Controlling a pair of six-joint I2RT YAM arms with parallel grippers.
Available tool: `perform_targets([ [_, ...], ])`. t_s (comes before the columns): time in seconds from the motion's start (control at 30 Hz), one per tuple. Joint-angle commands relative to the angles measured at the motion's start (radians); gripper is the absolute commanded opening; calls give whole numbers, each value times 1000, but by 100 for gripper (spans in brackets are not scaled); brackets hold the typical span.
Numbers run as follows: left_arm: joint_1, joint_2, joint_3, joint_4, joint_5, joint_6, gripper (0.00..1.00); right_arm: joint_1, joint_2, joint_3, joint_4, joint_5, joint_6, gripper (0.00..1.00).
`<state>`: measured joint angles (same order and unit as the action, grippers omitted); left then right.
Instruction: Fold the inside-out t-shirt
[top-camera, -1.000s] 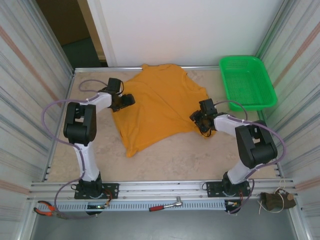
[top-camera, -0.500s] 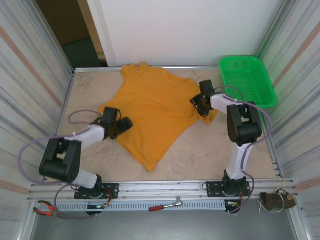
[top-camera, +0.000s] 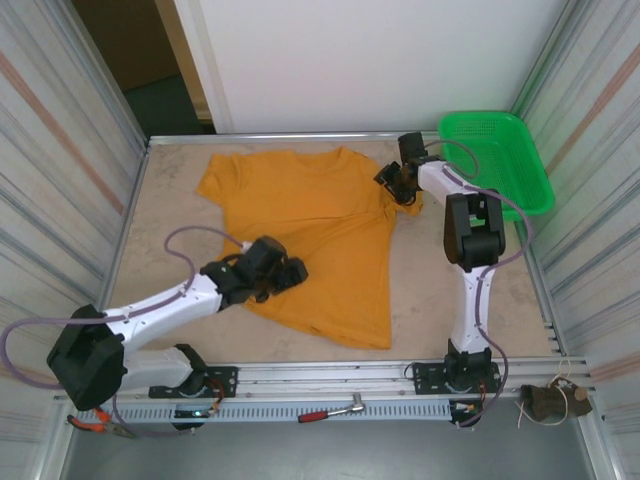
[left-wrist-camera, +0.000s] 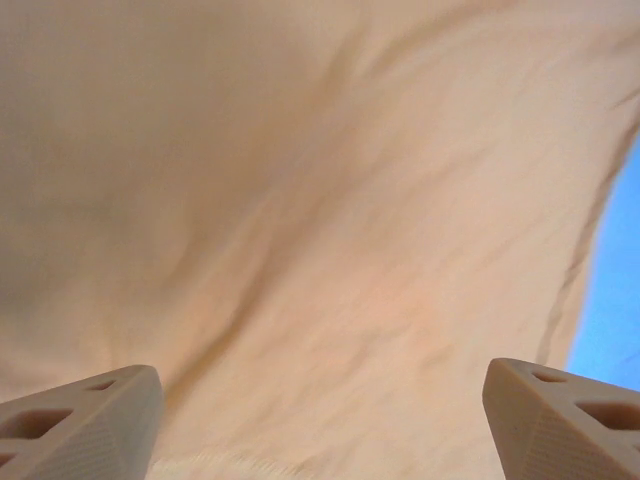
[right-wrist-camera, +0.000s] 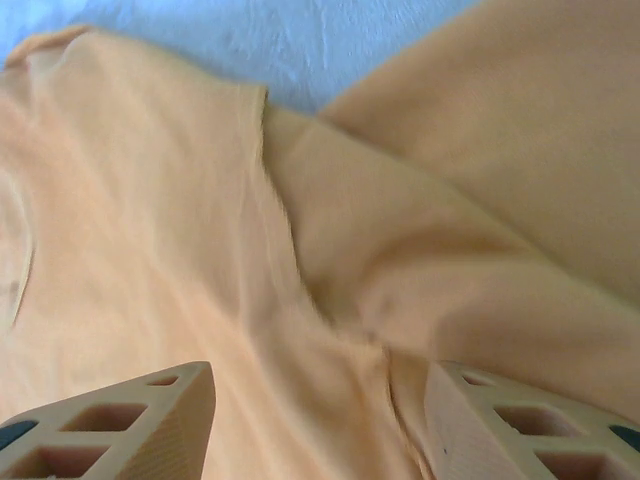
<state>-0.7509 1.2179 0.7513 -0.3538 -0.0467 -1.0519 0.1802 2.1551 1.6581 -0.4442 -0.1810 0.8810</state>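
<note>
The inside-out t-shirt (top-camera: 310, 225) is plain orange-yellow and lies spread on the table, one sleeve at the far left and its hem toward the near right. My left gripper (top-camera: 288, 275) hovers over the shirt's near-left edge. In the left wrist view, the left gripper (left-wrist-camera: 320, 388) has its jaws wide apart over smooth cloth (left-wrist-camera: 300, 200), with nothing pinched. My right gripper (top-camera: 393, 187) sits on the shirt's far-right sleeve. In the right wrist view, the right gripper (right-wrist-camera: 320, 385) has its fingers apart, and a raised fold of cloth (right-wrist-camera: 340, 300) runs between them.
A green plastic basket (top-camera: 495, 165) stands empty at the far right corner, just beyond the right arm. Corrugated walls close in both sides. Pliers (top-camera: 95, 420) and a red-handled ratchet (top-camera: 335, 409) lie on the front rail, below the arm bases.
The left gripper has moved nearer and to the right, and the right gripper has moved toward the far edge. The shirt has turned and slid with them, its hem now at the near right.
</note>
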Motion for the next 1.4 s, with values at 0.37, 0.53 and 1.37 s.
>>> perform_targets([
  [0.37, 442, 491, 417, -63, 135, 442, 83, 195, -406, -560, 222, -2, -3, 58],
  [0.53, 446, 450, 280, -21, 120, 400, 84, 192, -303, -534, 241, -3, 5, 58],
  [1.37, 248, 153, 164, -58, 80, 435, 85, -26, -323, -282, 50, -60, -107, 57],
])
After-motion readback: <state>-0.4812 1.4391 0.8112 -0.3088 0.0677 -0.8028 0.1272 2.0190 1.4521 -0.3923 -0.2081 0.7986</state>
